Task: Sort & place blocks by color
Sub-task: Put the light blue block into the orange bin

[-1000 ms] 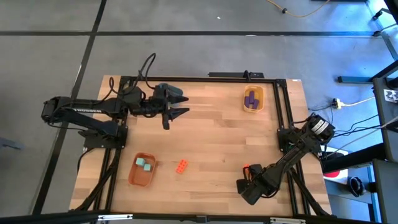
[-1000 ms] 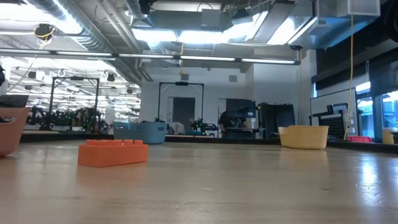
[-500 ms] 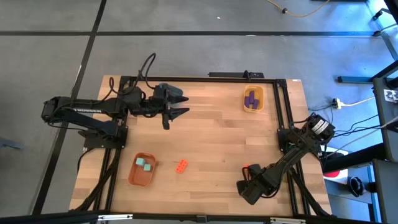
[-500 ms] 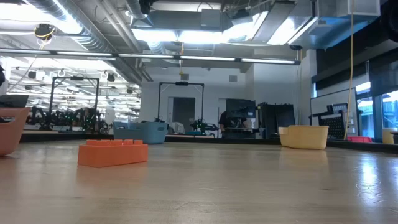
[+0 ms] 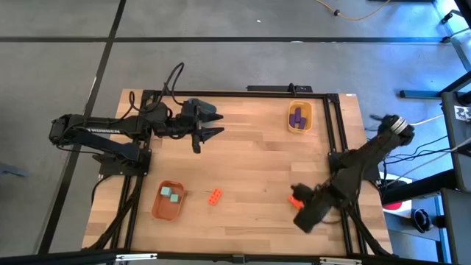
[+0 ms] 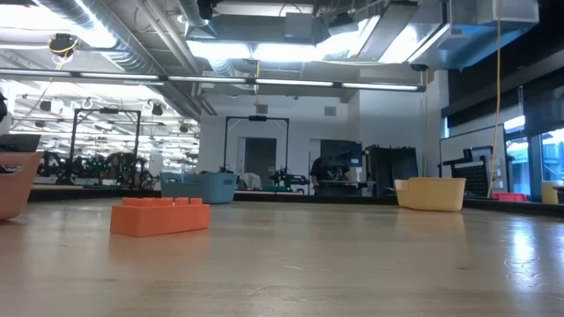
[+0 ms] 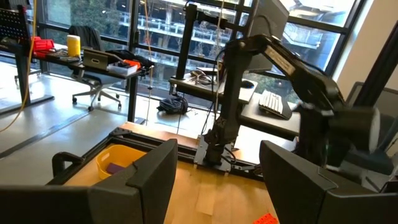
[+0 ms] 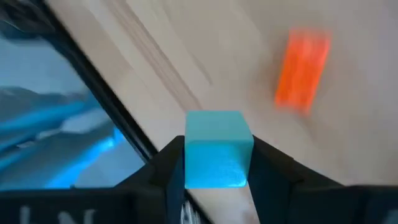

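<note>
My right gripper (image 5: 302,209) hangs over the table's near right part, shut on a teal block (image 8: 217,149). Just beside it an orange-red block (image 5: 296,197) lies flat on the wood, also seen in the right wrist view (image 8: 303,68). A second orange-red block (image 5: 215,196) lies near the front middle. The orange bowl (image 5: 158,210) holds two teal blocks (image 5: 172,193). The yellow bowl (image 5: 308,118) holds purple blocks (image 5: 297,117). My left gripper (image 5: 219,125) waits open and level at the far left, beside the blue bowl (image 5: 193,105). My right gripper pinches the teal block by two opposite sides (image 8: 189,152) between its two fingers (image 8: 268,168). The fingers come steeply from above. The block is lifted clear of the table, with its free end sticking out past the fingertips.
A black frame rail (image 5: 340,140) runs along the table's right edge close to my right arm. In the low view the orange-red block (image 6: 160,216) lies at the left, with the blue bowl (image 6: 207,187) and yellow bowl (image 6: 432,194) far behind. Bare wood fills the table's middle.
My right gripper has risen from the table near the front edge and shifted a little toward the right edge, and the arm has swung more upright. The orange-red block beside it has stayed put. My left arm has kept still.
</note>
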Controlling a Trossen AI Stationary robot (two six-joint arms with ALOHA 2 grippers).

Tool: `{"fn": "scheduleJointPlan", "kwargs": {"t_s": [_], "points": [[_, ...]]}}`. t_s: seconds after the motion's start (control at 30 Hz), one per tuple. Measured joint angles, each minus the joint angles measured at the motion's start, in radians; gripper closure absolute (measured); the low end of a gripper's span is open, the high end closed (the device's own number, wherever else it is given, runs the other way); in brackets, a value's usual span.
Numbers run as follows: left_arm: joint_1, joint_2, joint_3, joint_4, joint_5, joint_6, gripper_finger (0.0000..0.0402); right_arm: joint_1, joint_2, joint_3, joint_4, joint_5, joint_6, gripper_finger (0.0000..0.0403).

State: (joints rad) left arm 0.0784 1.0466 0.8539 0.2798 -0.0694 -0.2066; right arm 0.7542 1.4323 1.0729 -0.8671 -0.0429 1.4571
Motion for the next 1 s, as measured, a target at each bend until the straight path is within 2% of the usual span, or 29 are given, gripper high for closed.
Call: {"fn": "scheduleJointPlan", "kwargs": {"t_s": [0.23, 0.4, 0.53, 0.67, 0.83, 1.0], "points": [[0.0, 0.0, 0.0, 0.0, 0.0, -0.012, 0.0182, -0.212, -0.135, 0.0, 0.085, 0.152, -0.383, 0.0266], [0.0, 0.0, 0.0, 0.004, 0.01, -0.027, 0.0182, -0.418, -0.132, 0.0, 0.303, 0.164, -0.704, 0.0266], [-0.004, 0.0, 0.0, 0.011, 0.011, -0.029, 0.0182, -0.567, -0.127, 0.0, 0.504, 0.118, -0.92, 0.0266], [-0.018, 0.0, 0.0, 0.032, 0.012, -0.031, 0.0182, -0.699, -0.131, 0.0, 0.69, 0.032, -1.052, 0.0266], [-0.027, 0.0, 0.0, 0.037, 0.008, -0.031, 0.0182, -0.812, -0.133, 0.0, 0.888, -0.097, -1.115, 0.0266], [-0.027, 0.0, 0.0, 0.039, -0.013, -0.031, 0.0182, -0.858, -0.133, 0.0, 0.947, -0.156, -1.126, 0.0266]]}}
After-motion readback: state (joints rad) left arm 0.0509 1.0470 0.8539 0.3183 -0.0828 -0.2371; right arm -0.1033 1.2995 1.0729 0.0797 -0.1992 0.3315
